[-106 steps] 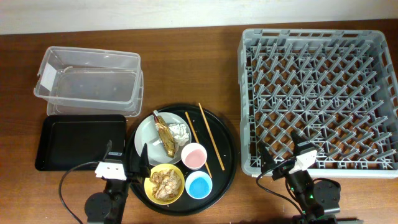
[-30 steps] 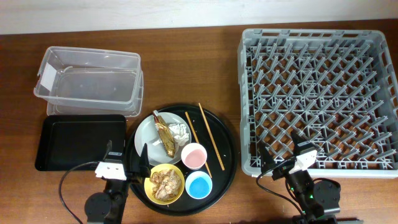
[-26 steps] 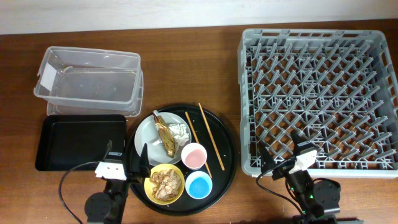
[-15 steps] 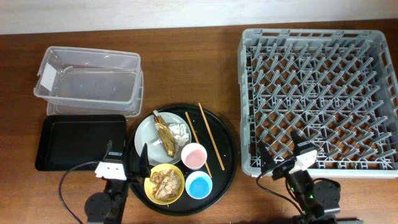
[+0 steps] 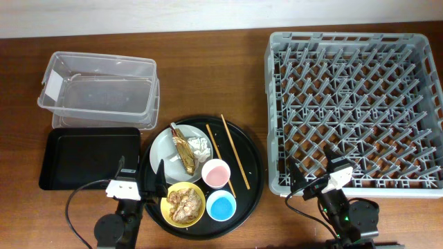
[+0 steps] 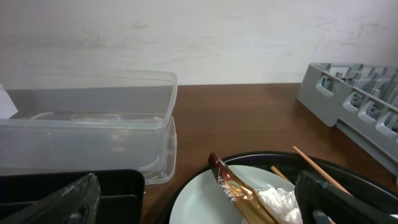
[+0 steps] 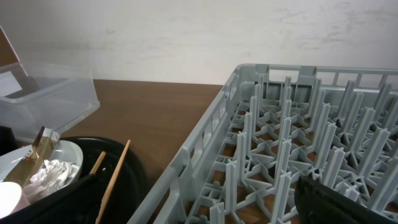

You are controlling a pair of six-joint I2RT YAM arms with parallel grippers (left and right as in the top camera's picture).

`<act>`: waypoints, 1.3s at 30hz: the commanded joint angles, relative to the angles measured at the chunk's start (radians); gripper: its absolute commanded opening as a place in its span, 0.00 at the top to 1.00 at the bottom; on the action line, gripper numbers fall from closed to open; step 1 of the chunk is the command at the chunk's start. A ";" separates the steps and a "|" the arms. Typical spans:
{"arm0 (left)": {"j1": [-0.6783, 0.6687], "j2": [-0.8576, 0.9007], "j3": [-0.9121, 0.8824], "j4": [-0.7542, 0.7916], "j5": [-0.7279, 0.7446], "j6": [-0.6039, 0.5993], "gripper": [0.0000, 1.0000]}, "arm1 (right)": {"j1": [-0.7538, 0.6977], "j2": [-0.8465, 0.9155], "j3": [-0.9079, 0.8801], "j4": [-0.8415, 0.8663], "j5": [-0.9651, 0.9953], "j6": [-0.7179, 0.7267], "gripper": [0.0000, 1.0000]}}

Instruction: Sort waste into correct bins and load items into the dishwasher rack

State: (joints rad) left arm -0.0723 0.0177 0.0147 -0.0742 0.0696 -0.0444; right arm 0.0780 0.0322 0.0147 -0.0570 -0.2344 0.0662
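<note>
Holding food (image 5: 183, 203), yellow bowl (image 5: 164, 205) sits beside plate (image 5: 162, 156) bearing wrapper (image 5: 183, 152) — left gripper (image 5: 141, 169) and right gripper (image 5: 312, 164) spread.

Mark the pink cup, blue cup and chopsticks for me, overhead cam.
pink cup (image 5: 216, 172), overhead view, centre of its open inside.
blue cup (image 5: 221, 205), overhead view, centre of its open inside.
chopsticks (image 5: 235, 152), overhead view, mid-length of the right-hand stick.

a: the tub (image 5: 100, 93) ahead of the left jaws?
b: clear plastic, glossy. the wrapper (image 6: 233, 190) is shiny brown foil, the paper (image 6: 278, 202) crumpled, matt white.
a: and the rack (image 5: 353, 104)?
b: matt grey plastic. chopsticks (image 5: 234, 151) bare wood; the table (image 5: 208, 69) is smooth brown wood.
</note>
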 commanded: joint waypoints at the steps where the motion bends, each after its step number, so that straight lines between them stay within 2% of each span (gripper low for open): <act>1: 0.003 0.005 -0.005 -0.003 -0.014 0.016 0.01 | -0.007 0.002 -0.009 0.002 -0.005 -0.007 0.01; 14: 0.003 0.005 -0.005 -0.003 -0.014 0.016 0.01 | -0.007 0.002 -0.009 0.002 -0.005 -0.006 0.01; 15: 0.004 0.005 -0.005 0.022 -0.090 0.076 0.01 | -0.007 0.002 -0.009 0.010 -0.003 -0.007 0.01; 16: 0.004 0.005 -0.005 0.061 -0.119 0.079 0.01 | -0.007 0.002 -0.009 0.043 0.000 -0.006 0.01; 18: 0.003 0.005 -0.005 0.093 -0.004 0.079 0.01 | -0.006 0.002 -0.009 0.021 -0.079 -0.006 0.01; 20: 0.003 0.005 -0.005 0.117 0.250 0.079 0.01 | -0.006 0.002 -0.005 0.051 -0.295 0.047 0.01; 21: 0.003 0.005 0.003 0.204 0.339 0.047 0.01 | -0.006 0.002 0.024 0.037 -0.316 0.092 0.01; 22: 0.003 0.005 0.033 0.264 0.334 -0.022 0.01 | -0.006 0.003 0.091 -0.004 -0.315 0.107 0.02; 23: 0.003 0.006 0.092 0.258 0.334 -0.027 0.01 | -0.006 0.006 0.172 -0.062 -0.310 0.106 0.01; 26: 0.003 0.108 0.392 -0.035 0.334 -0.027 0.01 | -0.006 0.114 0.479 -0.327 -0.281 0.095 0.01; 29: 0.003 0.351 0.761 -0.464 0.335 -0.027 0.01 | -0.006 0.365 0.828 -0.708 -0.259 0.095 0.01; 30: 0.003 0.455 0.891 -0.618 0.335 -0.026 0.01 | -0.006 0.432 0.909 -0.789 -0.263 0.096 0.01; 32: 0.003 0.599 1.054 -0.805 0.334 -0.026 0.01 | -0.006 0.525 1.010 -0.869 -0.337 0.096 0.01; 33: 0.003 0.637 1.093 -0.848 0.367 -0.056 0.01 | -0.006 0.550 1.024 -0.892 -0.401 0.096 0.01; 34: 0.003 0.661 1.105 -0.847 0.470 -0.075 0.01 | -0.006 0.565 1.023 -0.900 -0.439 0.096 0.01; 36: 0.000 0.707 1.102 -0.837 0.555 -0.075 0.01 | -0.006 0.581 1.023 -0.935 -0.435 0.096 0.01; 38: -0.053 0.801 1.099 -0.924 0.486 -0.074 0.01 | -0.006 0.597 1.023 -0.974 -0.431 0.100 0.01; 39: -0.140 0.900 1.097 -0.985 0.374 -0.075 0.09 | -0.006 0.606 1.023 -1.004 -0.401 0.119 0.01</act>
State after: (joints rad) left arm -0.1009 0.7788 1.1065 -0.9775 0.5537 -0.1078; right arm 0.0780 0.6258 1.0195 -1.0344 -0.6449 0.1627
